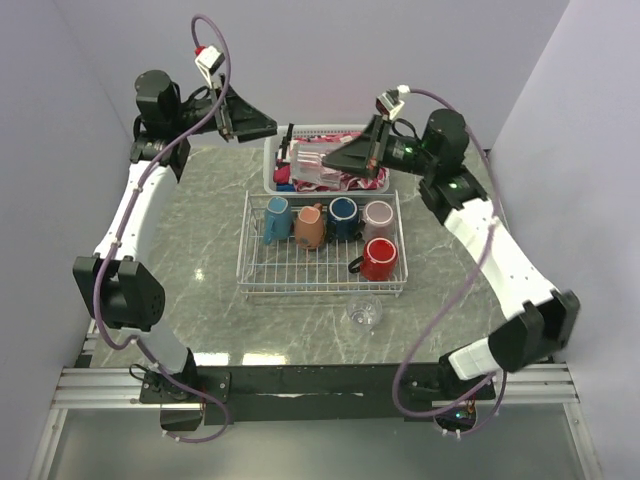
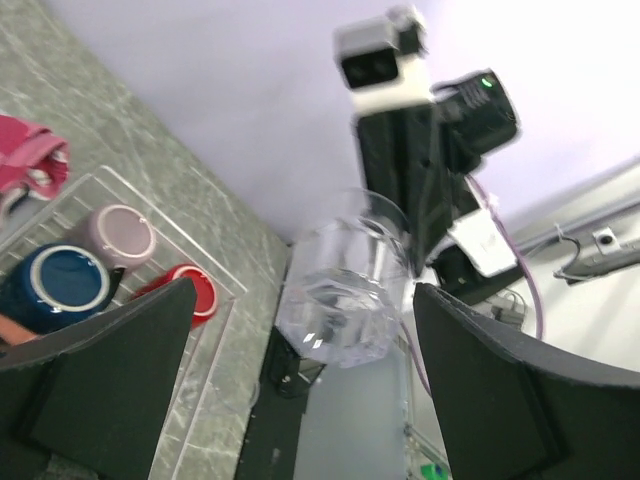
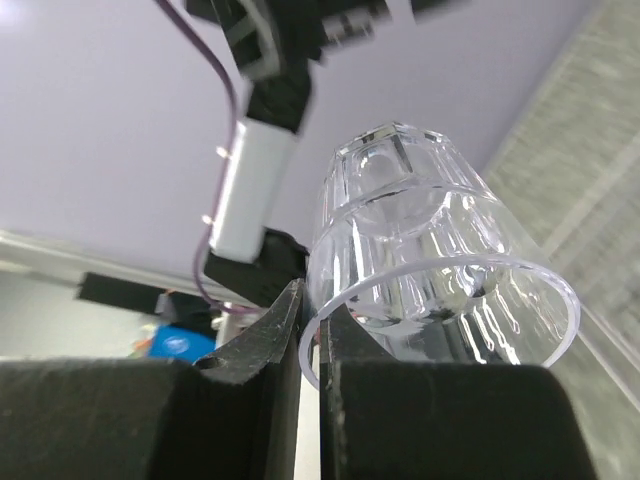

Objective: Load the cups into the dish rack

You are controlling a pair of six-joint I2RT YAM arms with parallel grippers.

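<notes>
The white wire dish rack sits mid-table. In it stand teal, terracotta, navy, mauve and red mugs. One clear glass stands on the table just in front of the rack. My right gripper is shut on the rim of a second clear glass, held in the air above the basket behind the rack. My left gripper is open to the left of that glass; in the left wrist view the glass shows beyond the spread fingers, untouched.
A white slotted basket with pink cloth stands behind the rack, under the held glass. Both arms reach inward over the table's far edge. Lilac walls close in the back and sides.
</notes>
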